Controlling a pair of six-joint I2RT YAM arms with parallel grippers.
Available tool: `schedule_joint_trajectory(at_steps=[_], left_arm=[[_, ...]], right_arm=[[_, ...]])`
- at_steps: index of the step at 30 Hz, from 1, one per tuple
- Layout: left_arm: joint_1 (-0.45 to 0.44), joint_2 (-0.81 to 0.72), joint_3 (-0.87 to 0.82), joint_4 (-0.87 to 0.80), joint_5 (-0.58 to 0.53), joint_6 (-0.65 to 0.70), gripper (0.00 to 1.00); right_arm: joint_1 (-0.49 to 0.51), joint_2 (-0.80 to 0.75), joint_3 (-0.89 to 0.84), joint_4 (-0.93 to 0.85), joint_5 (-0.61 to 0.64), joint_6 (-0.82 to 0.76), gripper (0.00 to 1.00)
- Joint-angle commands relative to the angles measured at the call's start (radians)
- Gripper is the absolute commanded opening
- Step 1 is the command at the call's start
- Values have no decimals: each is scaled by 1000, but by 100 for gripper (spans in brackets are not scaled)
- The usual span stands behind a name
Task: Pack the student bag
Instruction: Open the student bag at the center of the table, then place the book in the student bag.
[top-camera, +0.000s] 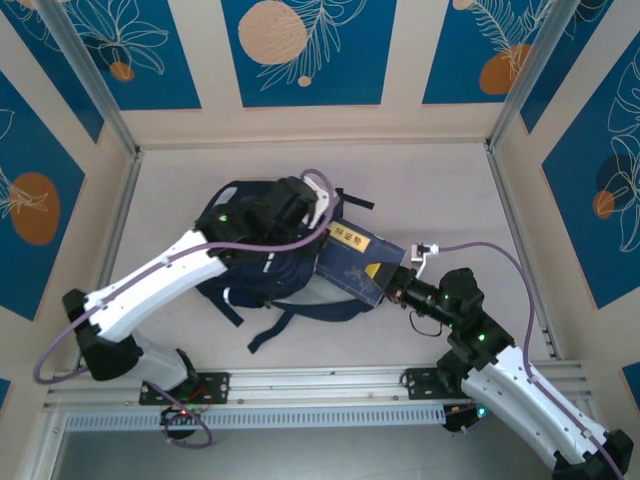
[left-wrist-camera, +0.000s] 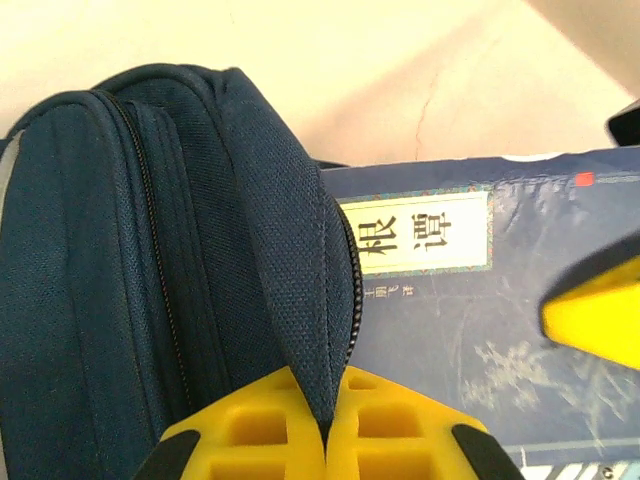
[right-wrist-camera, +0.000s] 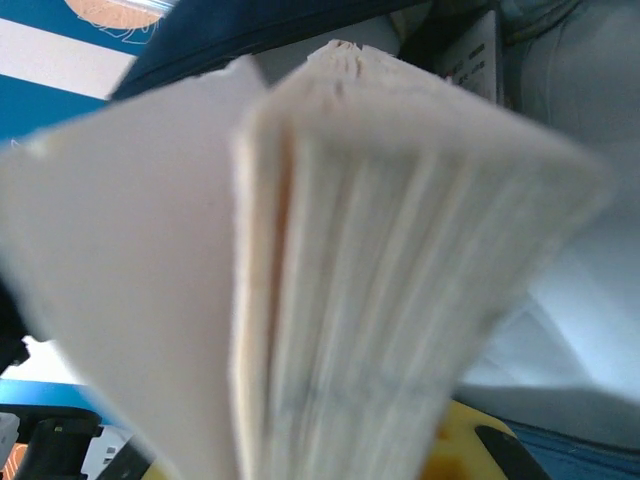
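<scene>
Ideally our left gripper (left-wrist-camera: 325, 432), clenched on the large navy fabric student bag (left-wrist-camera: 120, 250), lifts while our right gripper (top-camera: 388, 285), grasping the flat navy book (top-camera: 355, 263), pushes inward.

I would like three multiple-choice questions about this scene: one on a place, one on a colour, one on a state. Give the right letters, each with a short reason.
1. Where is the book?
A. Between the student bag and the right gripper.
B. On a shelf.
C. Against the back wall.

2. What colour are the fingers of the left gripper?
A. Red.
B. Green.
C. Yellow.

3. What is the left gripper doing?
A. Hanging open over the bag.
B. Pinching a fold of the bag's fabric.
C. Holding the book.

Answers:
1 A: in the top view the right gripper holds one end of the book and the other end meets the bag.
2 C: the left wrist view shows them yellow.
3 B: navy fabric runs between the closed fingers.
</scene>
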Motion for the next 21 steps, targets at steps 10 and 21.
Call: schedule_joint_trajectory(at_steps=[10,21], left_arm=[[68,-208,-36,95,24,-18,0],[77,-194,-30,90,60,-27,0]], right_arm=[[54,46,-17,11,57,-55,0],[158,246,-21,285,94,44,0]])
